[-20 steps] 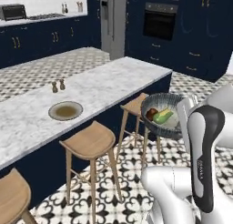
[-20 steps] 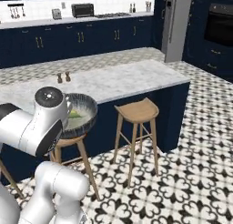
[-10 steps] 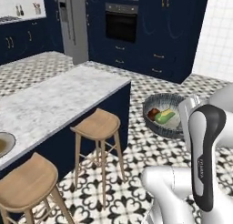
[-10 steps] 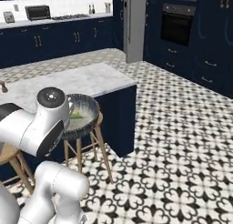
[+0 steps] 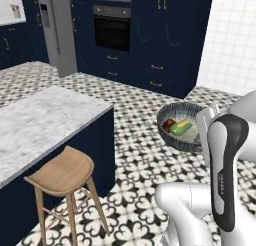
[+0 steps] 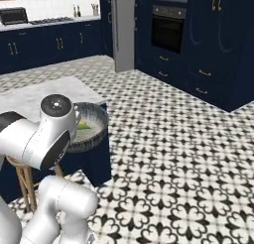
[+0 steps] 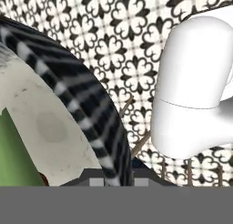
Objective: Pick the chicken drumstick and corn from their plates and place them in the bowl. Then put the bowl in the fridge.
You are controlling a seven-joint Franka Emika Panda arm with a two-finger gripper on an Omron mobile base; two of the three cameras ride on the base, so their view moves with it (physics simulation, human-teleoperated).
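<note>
The round deep dark-grey bowl (image 5: pixel 184 126) has a ribbed, striped outside and a pale speckled inside, with a reddish-brown chicken drumstick (image 5: pixel 169 125) and a yellow corn cob in pale green husk (image 5: pixel 181 128) in it. The floor (image 6: pixel 188 153) is white tile with black floral swirls, the cabinets (image 5: pixel 150 35) are navy with brass handles. White-and-grey marbled tabletop (image 5: pixel 40 122), light wooden stool (image 5: pixel 62 175), plain grey fridge (image 5: pixel 55 30).

You are looking at a home kitchen. Navy cabinets (image 5: pixel 165 45) with brass handles line the walls around a built-in black oven (image 5: pixel 112 34) and a tall grey fridge (image 5: pixel 56 30). A marble-topped counter (image 5: pixel 35 125) has a wooden stool (image 5: pixel 62 172) beside it, on a black-and-white patterned tile floor (image 6: pixel 188 153).
</note>
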